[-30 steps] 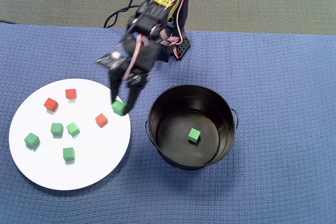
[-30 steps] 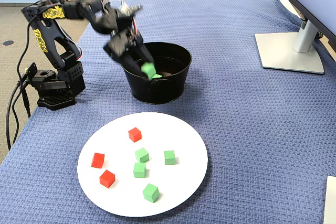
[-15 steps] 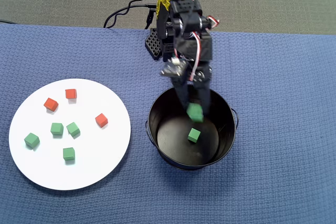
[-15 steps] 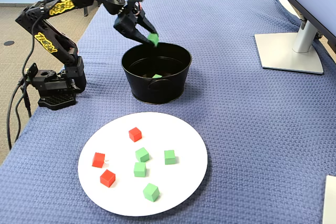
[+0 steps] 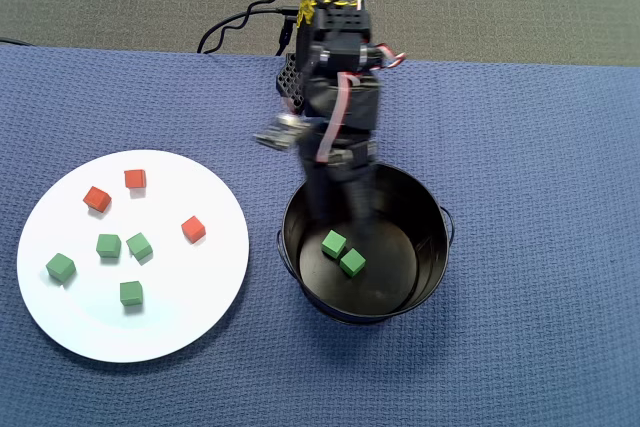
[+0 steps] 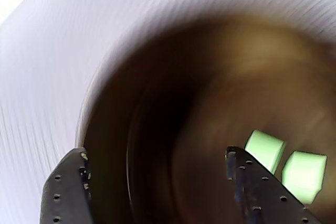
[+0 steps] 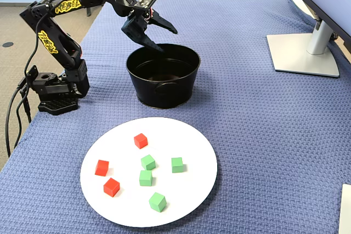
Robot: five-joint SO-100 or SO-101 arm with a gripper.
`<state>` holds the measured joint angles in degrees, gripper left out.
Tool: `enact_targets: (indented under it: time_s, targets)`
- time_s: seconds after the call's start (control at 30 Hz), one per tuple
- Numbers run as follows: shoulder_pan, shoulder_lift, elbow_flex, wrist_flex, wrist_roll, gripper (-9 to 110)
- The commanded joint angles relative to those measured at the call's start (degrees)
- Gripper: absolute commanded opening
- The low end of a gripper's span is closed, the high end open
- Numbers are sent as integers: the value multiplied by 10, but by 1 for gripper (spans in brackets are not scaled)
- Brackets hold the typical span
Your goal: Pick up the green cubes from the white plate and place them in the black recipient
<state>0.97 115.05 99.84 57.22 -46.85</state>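
Note:
Several green cubes (image 5: 108,245) lie on the white plate (image 5: 200,287) at the left of the overhead view, among three red-orange cubes (image 5: 193,229). Two more green cubes (image 5: 334,243) lie side by side on the floor of the black pot (image 5: 447,237). They also show at the lower right of the wrist view (image 6: 265,149). My gripper (image 5: 340,212) is open and empty, just above the pot's rim on the arm's side. In the wrist view (image 6: 155,153) its jaws stand wide apart over the pot's inside (image 6: 210,77). In the fixed view the gripper (image 7: 168,39) hangs over the pot (image 7: 164,89), and the cubes inside are hidden.
The blue woven cloth (image 5: 540,147) covers the table. The arm's base (image 7: 55,89) stands to the left of the pot in the fixed view. A monitor stand (image 7: 304,53) sits at the far right. The plate (image 7: 186,190) lies nearest the camera there.

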Motion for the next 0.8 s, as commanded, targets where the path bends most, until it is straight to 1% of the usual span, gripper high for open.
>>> enact_targets:
  time_s: [0.0,0.07,0.17,0.3,0.47,0.67,0.77]
  targets:
    - [114,-59,-117,9,38,24]
    - [158,-103,-145,3,22,23]
    - [207,-145,-152,-2,-48,23]
    - [268,-200,-162,-51,-99,21]
    - [316,-267,-197,-57,-166,20]
    - [366,-321,-181,-117,-255,16]
    - [386,-331,-147,-157,-328,20]
